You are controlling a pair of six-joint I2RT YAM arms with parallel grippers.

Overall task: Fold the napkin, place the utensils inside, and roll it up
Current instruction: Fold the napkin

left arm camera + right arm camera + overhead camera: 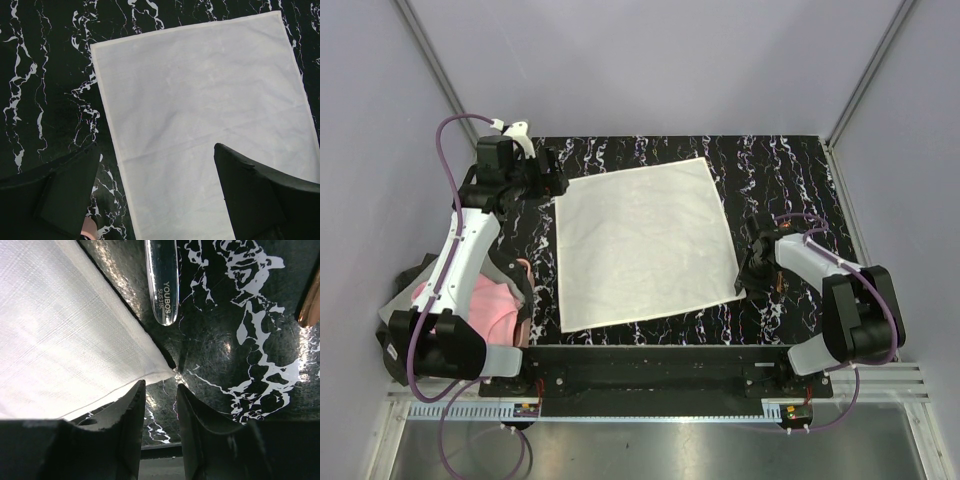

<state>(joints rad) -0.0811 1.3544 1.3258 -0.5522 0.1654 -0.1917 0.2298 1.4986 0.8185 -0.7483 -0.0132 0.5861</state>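
Note:
The cream napkin (642, 242) lies flat and unfolded on the black marble mat (780, 170). My left gripper (555, 183) hovers at its far left corner. In the left wrist view the jaws stand wide open (156, 146) over the napkin's left edge (200, 110), holding nothing. My right gripper (745, 285) is low at the napkin's near right corner. In the right wrist view its fingers are a little apart (160, 386), and the corner (167, 371) lies just beyond the tips, not gripped. A silver utensil handle (161, 280) and a copper utensil (311, 305) lie on the mat beside that corner.
A pink and grey cloth (490, 300) lies off the mat's left side by the left arm's base; a bit of pink shows in the left wrist view (87, 227). Grey walls enclose the back and sides. A metal rail (650, 400) runs along the near edge.

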